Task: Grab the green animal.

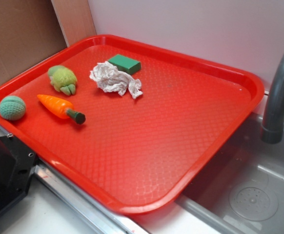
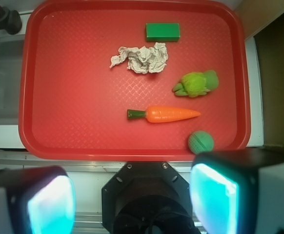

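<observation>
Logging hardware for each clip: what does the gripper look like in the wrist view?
The gripper has two broad, blocky fingers with pale cyan-tinted pads in white and dark casings. Between them sits a black, roughly octagonal mount with small silver screws. No cables or markings are visible. The exterior view shows no gripper.

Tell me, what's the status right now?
Gripper open, empty, off the red plastic tray. Fuzzy yellow-green plush animal untouched. Orange toy carrot lies nearest; nothing blocking.

red tray (image 1: pixel 191 63) – yellow-green animal (image 1: pixel 62 78), orange carrot (image 1: pixel 59 107)
</observation>
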Controlling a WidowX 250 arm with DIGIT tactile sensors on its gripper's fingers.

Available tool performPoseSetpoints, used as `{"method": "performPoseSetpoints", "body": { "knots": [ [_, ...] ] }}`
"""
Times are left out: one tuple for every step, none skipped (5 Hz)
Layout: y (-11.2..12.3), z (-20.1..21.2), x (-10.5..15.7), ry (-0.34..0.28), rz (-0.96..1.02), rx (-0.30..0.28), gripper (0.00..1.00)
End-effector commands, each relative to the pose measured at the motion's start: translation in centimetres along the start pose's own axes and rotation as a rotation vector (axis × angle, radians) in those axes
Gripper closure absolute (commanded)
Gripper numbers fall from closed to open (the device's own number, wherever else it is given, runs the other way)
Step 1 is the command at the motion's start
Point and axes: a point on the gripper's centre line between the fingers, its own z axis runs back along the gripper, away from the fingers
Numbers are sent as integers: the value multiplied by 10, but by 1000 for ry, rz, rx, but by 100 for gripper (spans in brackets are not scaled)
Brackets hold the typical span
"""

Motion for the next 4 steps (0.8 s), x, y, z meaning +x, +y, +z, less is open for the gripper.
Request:
{"method": "performPoseSetpoints", "body": {
  "knots": [
    [0,0,0,0,0,0,0],
    [13,-7,5,20,256,-32,0],
    [25,-20,12,52,498,-59,0],
    [43,-36,22,25,738,-40,0]
  ]
}}
